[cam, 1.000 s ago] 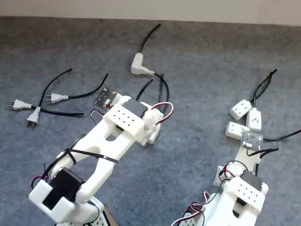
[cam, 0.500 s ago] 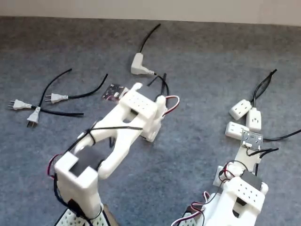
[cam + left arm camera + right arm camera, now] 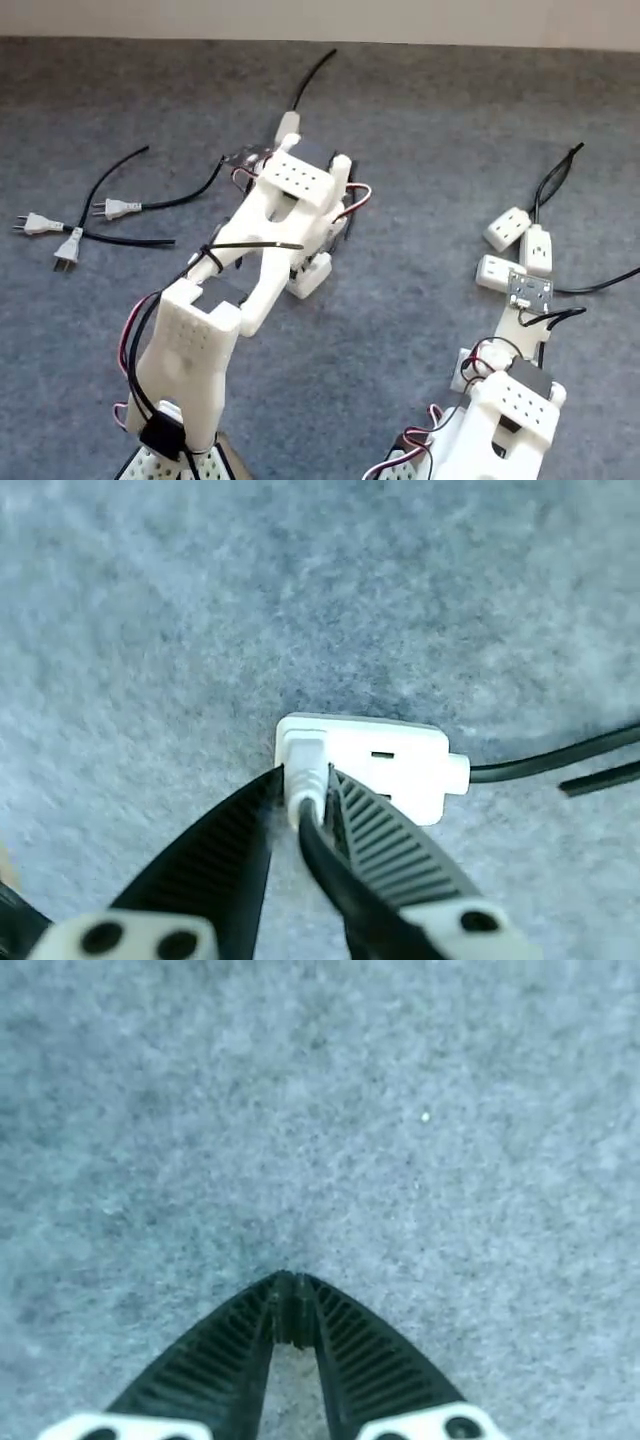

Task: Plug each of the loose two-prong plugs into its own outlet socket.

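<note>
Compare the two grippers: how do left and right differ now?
The left gripper is shut on a white plug; the right gripper is shut on nothing. The left gripper sits at an outlet socket, plug against its end; the right gripper hangs over bare carpet. Both have black ribbed fingers.

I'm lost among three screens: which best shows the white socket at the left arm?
The left wrist view: the socket lies in full sight, slots up, against the plug in the left end effector. In the high view the arm covers it except one white end. The right wrist view faces grey carpet.
</note>
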Available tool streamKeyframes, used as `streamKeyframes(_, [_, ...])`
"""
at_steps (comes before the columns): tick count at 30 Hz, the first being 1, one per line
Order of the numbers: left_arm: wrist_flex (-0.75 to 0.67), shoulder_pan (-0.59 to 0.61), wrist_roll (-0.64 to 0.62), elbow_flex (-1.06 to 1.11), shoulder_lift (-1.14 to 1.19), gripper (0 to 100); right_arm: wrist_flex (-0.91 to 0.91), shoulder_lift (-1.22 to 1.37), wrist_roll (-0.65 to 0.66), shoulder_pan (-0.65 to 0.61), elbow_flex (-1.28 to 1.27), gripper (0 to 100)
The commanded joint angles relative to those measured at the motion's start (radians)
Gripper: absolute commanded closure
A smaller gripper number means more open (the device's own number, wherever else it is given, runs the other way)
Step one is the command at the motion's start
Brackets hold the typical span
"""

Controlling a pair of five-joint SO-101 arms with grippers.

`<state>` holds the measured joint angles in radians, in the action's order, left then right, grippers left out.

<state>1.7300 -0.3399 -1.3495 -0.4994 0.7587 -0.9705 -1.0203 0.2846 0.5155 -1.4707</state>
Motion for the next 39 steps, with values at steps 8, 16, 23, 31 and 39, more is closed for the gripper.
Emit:
streamKeyframes(8, [0.011,-0.259,0.344,0.013,0.045,99,0.027,0.005,-0.009,0.008,-0.002,99.1])
streamKeyframes(16, [0.023,-0.248,0.431,0.14,0.05,99,0.027,0.004,-0.009,0.01,-0.001,99.1])
streamKeyframes(23, [0.023,-0.093,0.718,0.125,0.051,99,0.027,0.004,-0.009,0.01,-0.001,99.1])
streamKeyframes(31, [0.029,-0.048,1.082,0.127,0.044,91,0.027,0.004,-0.009,0.008,-0.001,99.1])
streamKeyframes(39, [0.031,-0.067,1.306,0.114,-0.045,84,0.028,0.004,-0.009,0.007,-0.001,99.1])
